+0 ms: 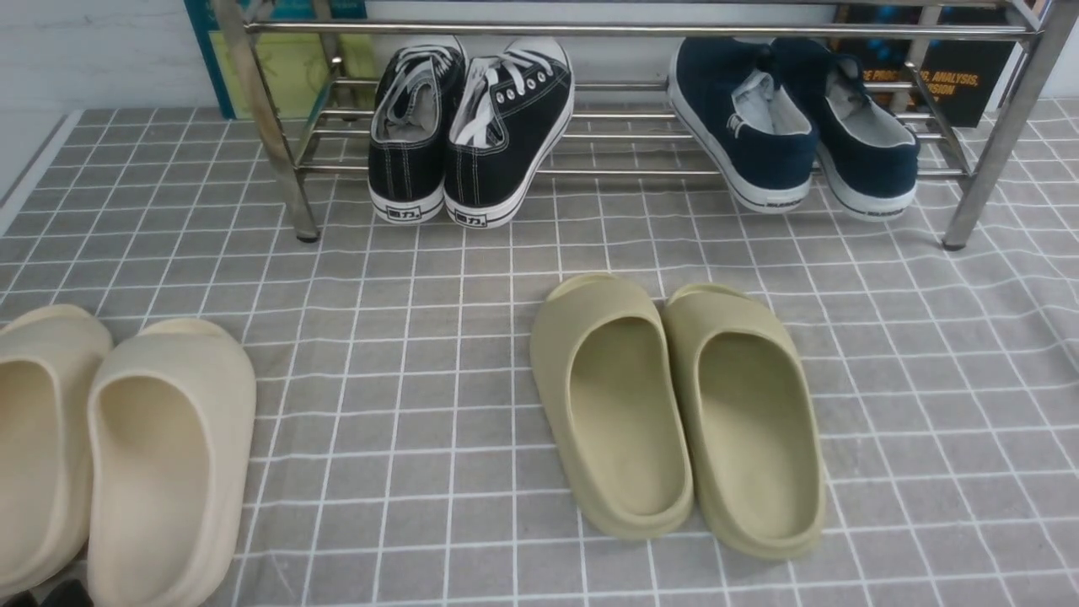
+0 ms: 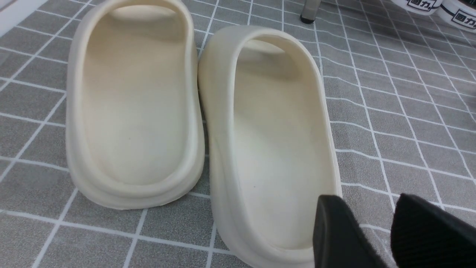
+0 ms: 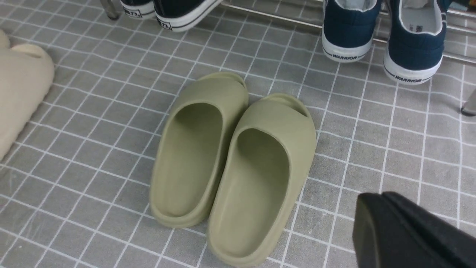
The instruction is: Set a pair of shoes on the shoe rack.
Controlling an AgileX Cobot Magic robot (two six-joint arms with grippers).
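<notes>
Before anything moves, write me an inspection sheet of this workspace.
Surface: grey floor with white grid lines, rippled in places.
Job's things: both navy shoes rest on the rack, heels jutting past its front bar.
Clutter: black sneakers on the rack's other end; olive slides and cream slides on the floor.
Grippers: left claw open, holding nothing, near one cream slide; right claw shut, holding nothing.
Cables: nothing seen.
Surroundings: pale wall behind, with books or boards standing behind the rack.
</notes>
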